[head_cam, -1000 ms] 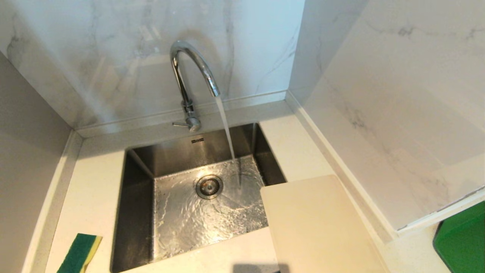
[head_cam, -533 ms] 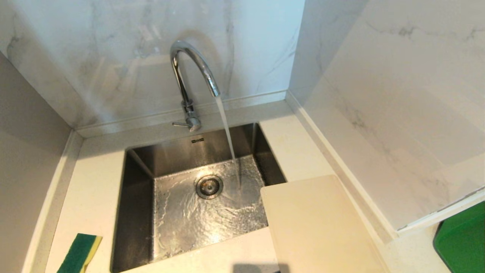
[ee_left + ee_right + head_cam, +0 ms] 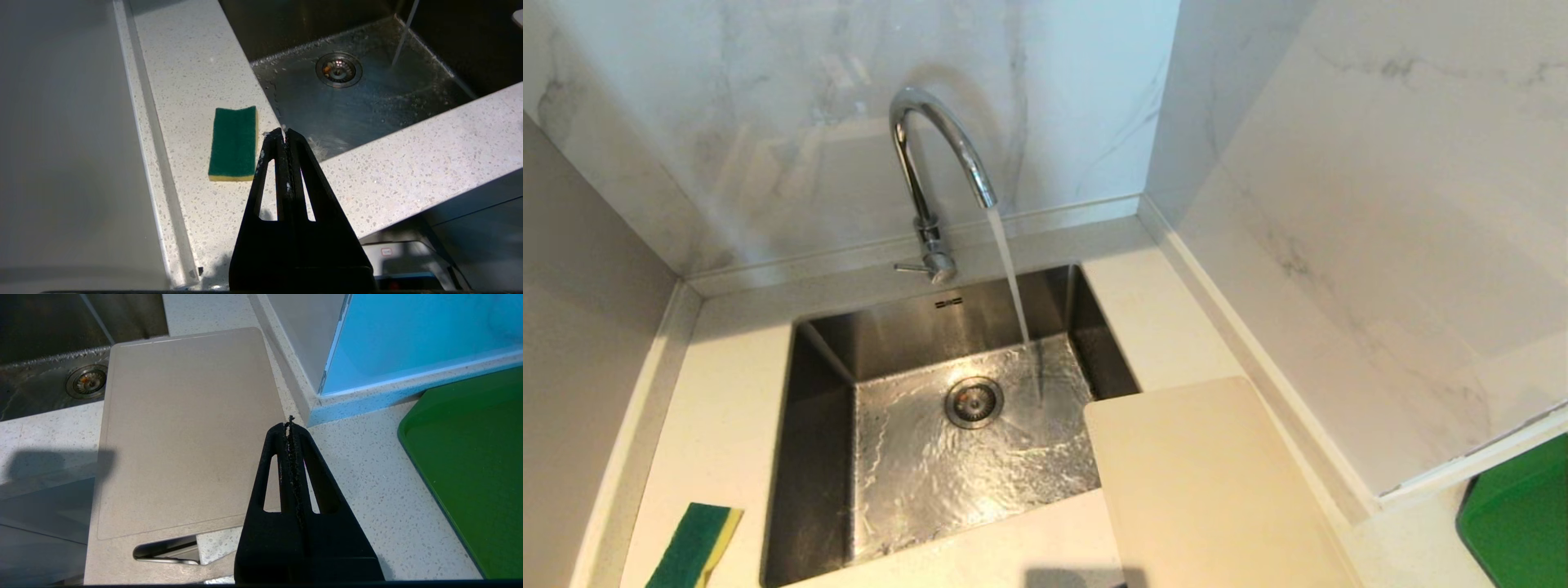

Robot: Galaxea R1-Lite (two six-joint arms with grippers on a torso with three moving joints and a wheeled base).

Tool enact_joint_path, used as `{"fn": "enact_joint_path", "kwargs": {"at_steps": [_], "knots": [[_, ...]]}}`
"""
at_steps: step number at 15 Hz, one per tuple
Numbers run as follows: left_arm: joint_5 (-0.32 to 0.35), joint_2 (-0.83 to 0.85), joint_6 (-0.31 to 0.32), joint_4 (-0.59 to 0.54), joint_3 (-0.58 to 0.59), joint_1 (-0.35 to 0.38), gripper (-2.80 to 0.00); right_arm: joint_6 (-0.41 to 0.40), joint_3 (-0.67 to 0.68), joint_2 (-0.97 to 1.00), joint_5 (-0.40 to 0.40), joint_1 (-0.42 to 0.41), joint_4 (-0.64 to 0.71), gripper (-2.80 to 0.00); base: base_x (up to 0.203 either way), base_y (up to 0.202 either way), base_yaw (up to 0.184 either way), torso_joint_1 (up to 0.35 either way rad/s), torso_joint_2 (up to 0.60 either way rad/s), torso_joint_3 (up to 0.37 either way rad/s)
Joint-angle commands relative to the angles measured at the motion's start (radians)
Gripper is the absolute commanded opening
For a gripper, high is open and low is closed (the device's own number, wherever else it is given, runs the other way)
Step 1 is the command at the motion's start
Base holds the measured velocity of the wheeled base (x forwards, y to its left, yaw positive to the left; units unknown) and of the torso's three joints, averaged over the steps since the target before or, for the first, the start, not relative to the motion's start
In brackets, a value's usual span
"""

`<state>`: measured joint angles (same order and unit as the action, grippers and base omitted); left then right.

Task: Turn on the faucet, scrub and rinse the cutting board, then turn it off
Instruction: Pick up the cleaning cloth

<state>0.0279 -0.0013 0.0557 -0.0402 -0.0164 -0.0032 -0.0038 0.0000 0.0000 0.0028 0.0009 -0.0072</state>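
While water runs: we judge the faucet [image 3: 935,163] step done; scrubbing comes next.
Sponge [image 3: 233,143]: left of the sink [image 3: 800,457]; we should open wide and pinch its long sides.
Left gripper [image 3: 284,132]: fingers pressed together, empty, beside the sponge.
Board [image 3: 1209,482]: right of the sink, one corner overhanging the basin.
Right gripper [image 3: 290,426]: fingers pressed together, empty, over the board's right edge.

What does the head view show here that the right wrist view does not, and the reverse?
Only the head view shows the faucet itself and the sponge on the counter left of the basin. Only the right wrist view shows the right gripper, jaws shut, above the counter, and the cutting board's handle slot. Both show the cutting board overlapping the sink's corner, the drain and the green board.
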Motion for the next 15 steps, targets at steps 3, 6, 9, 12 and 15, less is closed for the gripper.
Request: {"fn": "enact_joint_path", "kwargs": {"at_steps": [3, 6, 9, 12, 15], "knots": [[0.004, 0.001, 0.022, 0.006, 0.001, 0.0, -2.8, -0.001, 0.0, 0.002, 0.0, 0.0, 0.0, -2.8, 0.0, 0.0, 0.0, 0.0, 0.0, 0.0], [0.005, 0.001, 0.016, 0.029, 0.018, 0.0, -2.8, -0.001, 0.0, 0.0, 0.0, 0.001, 0.0, -2.8, 0.0, 0.0, 0.0, 0.0, 0.0, 0.0], [-0.019, 0.001, -0.025, 0.033, 0.018, 0.0, -2.8, -0.001, 0.0, 0.001, 0.0, 0.001, 0.0, -2.8, 0.0, 0.0, 0.0, 0.0, 0.0, 0.0], [-0.022, 0.002, -0.047, 0.036, 0.018, 0.0, -2.8, -0.001, 0.0, 0.0, 0.0, 0.001, 0.0, -2.8, 0.0, 0.0, 0.0, 0.0, 0.0, 0.0], [-0.022, 0.003, -0.048, 0.037, 0.018, 0.0, -2.8, -0.001, 0.0, 0.0, 0.0, 0.001, 0.0, -2.8, 0.0, 0.0, 0.0, 0.0, 0.0, 0.0]]}}
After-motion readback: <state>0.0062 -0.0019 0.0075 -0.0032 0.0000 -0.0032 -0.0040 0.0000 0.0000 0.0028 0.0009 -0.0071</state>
